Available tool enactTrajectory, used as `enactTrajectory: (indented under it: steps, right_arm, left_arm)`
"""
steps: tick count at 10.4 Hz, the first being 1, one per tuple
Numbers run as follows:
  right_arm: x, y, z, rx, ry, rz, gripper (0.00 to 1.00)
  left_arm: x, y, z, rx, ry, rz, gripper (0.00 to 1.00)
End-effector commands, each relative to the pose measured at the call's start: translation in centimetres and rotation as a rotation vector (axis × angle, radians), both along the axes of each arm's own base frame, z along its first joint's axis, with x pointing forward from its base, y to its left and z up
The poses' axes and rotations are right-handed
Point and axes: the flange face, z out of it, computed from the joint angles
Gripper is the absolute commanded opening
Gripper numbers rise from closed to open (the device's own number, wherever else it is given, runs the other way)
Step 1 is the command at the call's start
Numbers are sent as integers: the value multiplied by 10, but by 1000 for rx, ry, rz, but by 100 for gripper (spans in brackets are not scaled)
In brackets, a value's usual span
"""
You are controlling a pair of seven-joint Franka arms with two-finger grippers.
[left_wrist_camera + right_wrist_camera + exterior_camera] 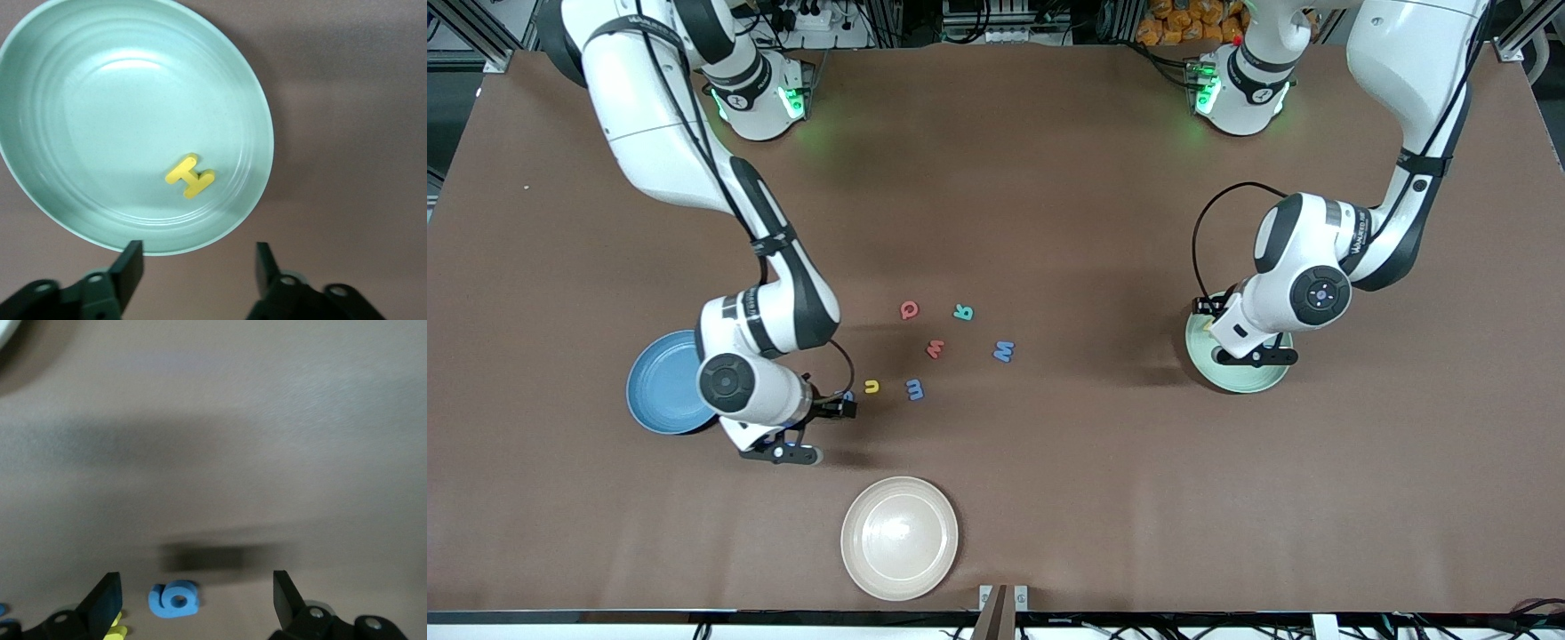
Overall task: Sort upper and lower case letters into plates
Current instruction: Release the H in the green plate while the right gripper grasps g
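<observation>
Brown table [1049, 178], matte cover, fills most of front view. Cream-beige plate [899, 537] on it, nearest front camera, roughly mid-table, upright, nothing in it, glare spot on its inner surface. Metal bracket [1003, 604] at table edge just beside plate. Orange items [1192, 20] off table, near the left arm's base.

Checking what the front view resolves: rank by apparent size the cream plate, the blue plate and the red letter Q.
1. Cream plate, though it sits nearest the camera.
2. Blue plate, partly covered by the right arm, so its full size is unsure.
3. Red letter Q, far smaller.
</observation>
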Motion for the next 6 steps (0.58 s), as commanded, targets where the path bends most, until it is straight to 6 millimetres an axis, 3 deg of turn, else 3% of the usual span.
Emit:
enactTrajectory:
  steps: [1,6]
  right_arm:
    - [-5,5,-9,-29,-1,22,100]
    - [-15,3,-26,-38,-19,36,100]
  left_arm:
    - [-4,-20,5,19,-20,51,98]
    - [-7,-142,11,29,-32,338,98]
